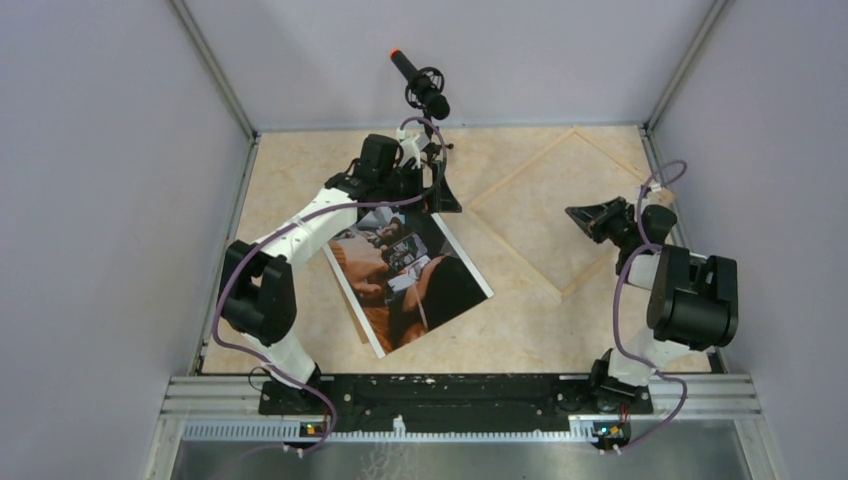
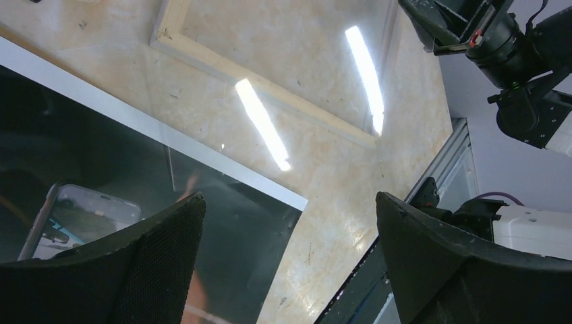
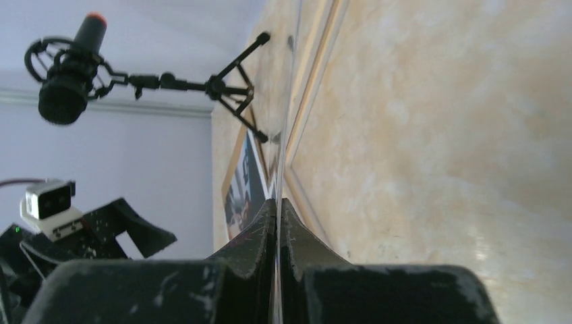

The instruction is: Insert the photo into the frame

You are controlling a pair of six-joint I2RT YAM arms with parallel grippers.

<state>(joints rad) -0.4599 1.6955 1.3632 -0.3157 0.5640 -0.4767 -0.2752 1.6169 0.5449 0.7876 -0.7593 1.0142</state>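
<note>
Bright, even light from overhead, with faint shadows. Two white strip glares cross the tabletop (image 2: 337, 182) mid-picture in the left wrist view. The left gripper looms soft-focused at the bottom.

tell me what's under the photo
A brown board peeks out along one edge of the photo, apparently beneath it. Anything else under the photo is hidden.

Walls (image 1: 100, 200) close the table (image 1: 540, 330) on the left, right and far sides. At far centre a microphone stand (image 1: 430, 98) plants its legs just beside the far corner of the photo (image 1: 410, 275), where the left gripper (image 1: 425, 195) hovers with jaws spread wide — tight room there. The left arm (image 1: 310, 225) crosses the far-left side. Between photo and frame (image 1: 522, 168) a bare strip lies open — the right gripper (image 1: 590, 218) blocks the frame's right corner.
</note>
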